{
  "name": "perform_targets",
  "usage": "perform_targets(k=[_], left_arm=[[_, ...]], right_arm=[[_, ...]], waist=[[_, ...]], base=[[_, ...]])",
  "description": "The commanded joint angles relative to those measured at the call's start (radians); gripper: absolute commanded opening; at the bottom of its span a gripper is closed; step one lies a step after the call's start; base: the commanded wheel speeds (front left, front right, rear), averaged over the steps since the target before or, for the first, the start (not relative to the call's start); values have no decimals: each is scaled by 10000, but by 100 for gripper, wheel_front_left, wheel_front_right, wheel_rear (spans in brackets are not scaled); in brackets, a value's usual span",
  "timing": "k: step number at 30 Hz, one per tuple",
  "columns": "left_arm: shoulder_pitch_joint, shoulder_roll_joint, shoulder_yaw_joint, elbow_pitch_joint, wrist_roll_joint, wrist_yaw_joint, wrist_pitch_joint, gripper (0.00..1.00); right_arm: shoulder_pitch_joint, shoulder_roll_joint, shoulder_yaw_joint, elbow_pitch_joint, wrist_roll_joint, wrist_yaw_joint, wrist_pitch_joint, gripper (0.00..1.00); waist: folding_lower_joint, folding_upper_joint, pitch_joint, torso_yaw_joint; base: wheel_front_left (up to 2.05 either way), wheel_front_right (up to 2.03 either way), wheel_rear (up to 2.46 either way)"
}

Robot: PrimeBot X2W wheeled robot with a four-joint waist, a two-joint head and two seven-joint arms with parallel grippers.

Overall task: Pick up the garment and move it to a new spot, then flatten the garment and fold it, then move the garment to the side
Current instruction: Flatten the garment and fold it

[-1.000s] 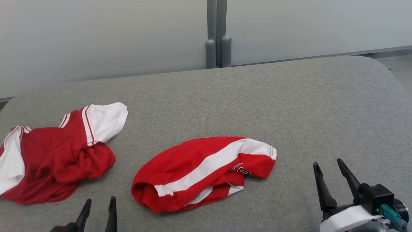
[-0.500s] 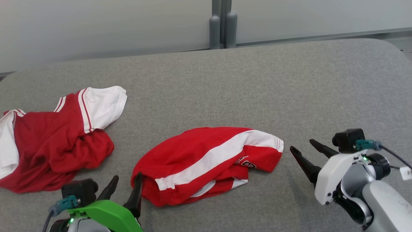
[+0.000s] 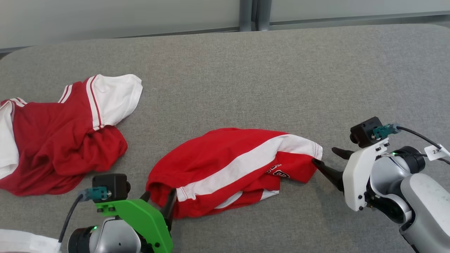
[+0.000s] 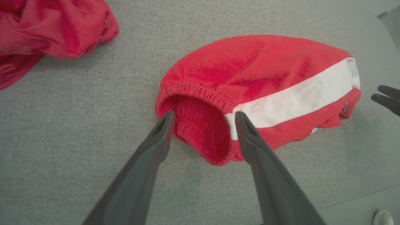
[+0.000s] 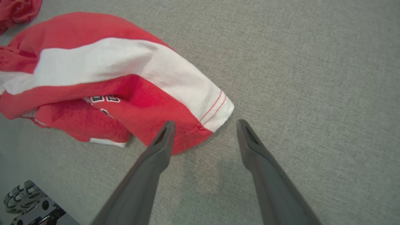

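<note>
- Surface: grey woven fabric covers a wide bench (image 3: 246, 70) with rounded far corners. The weave looks even across the bare stretch.
- Room: pale wall panels (image 3: 105, 17) run behind the far edge and meet at a grey post (image 3: 255, 14). Paler floor (image 4: 353, 203) shows past the near edge in the left wrist view.
- Garment (image 3: 225, 158): red shorts with a broad white side stripe lie crumpled close to the near edge, roughly mid-bench. The waistband is toward the robot's left and the leg hem toward its right.
- Left fingers (image 4: 147, 162): spread wide, holding nothing. The tips sit at the elastic waistband, one at its outer curve and the other over the end of the stripe. Contact cannot be judged.
- Right fingers (image 5: 150, 162): also spread wide and empty. One tip is over the red hem corner, the other above bare fabric just beside it.
- Other clothing: a red top (image 3: 59, 140) with white sleeves is bunched at the left side, well apart from the Garment.
</note>
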Motion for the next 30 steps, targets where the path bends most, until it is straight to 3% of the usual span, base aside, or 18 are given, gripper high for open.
perform_targets(k=[1, 11, 29, 30], left_arm=[[-157, -26, -24, -22, -30, 55, 67, 100], [-809, -10, -496, 207, 323, 211, 461, 100], [-484, 166, -885, 203, 439, 183, 553, 100], [-536, 167, -889, 226, 448, 176, 536, 96]], right_arm=[[-107, -4, -37, 3, -47, 1, 7, 100], [-637, 186, 156, 690, -368, 3, 136, 100], [-1201, 478, 448, 1696, -355, 3, -333, 100], [-1243, 537, 483, 1741, -288, 3, -336, 100]], waist=[[0, 112, 103, 34], [0, 112, 662, -58], [0, 112, 919, -148], [0, 112, 937, -157]], base=[[0, 0, 0], [0, 0, 0], [0, 0, 0], [0, 0, 0]])
